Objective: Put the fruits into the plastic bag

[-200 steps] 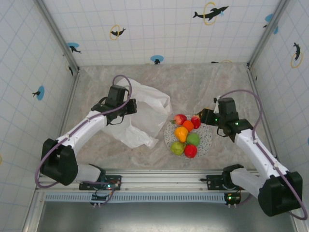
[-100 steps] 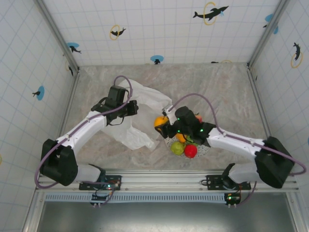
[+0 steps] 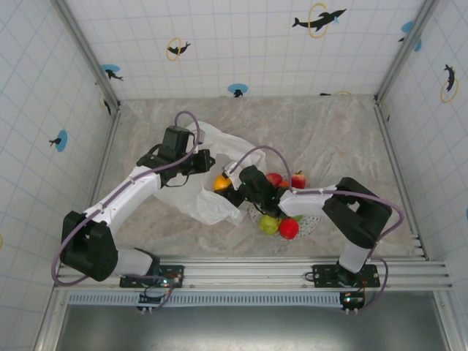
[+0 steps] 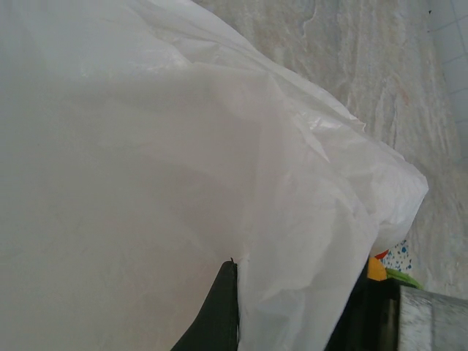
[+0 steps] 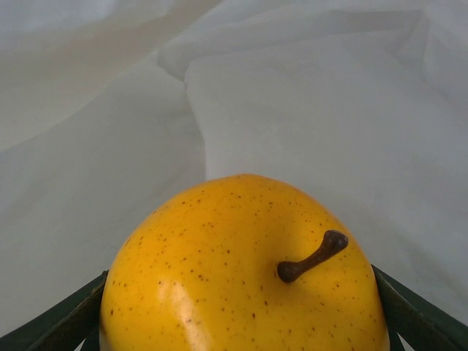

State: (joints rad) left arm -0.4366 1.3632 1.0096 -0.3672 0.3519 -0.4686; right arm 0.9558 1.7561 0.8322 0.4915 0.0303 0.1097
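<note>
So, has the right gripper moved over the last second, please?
Yes: the right gripper swung left from right of the plate, carrying a yellow fruit to the plastic bag.

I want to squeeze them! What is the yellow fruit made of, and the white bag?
The yellow fruit looks like a toy, probably hard plastic or painted foam. Its skin is smooth and shiny with tiny dark specks, but the look cannot say which. The bag seems to be thin plastic film, since it is crinkled, folds softly and lets some light through.

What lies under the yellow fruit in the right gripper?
White folds of the plastic bag lie beneath the yellow fruit; anything inside or under the bag there is covered.
</note>
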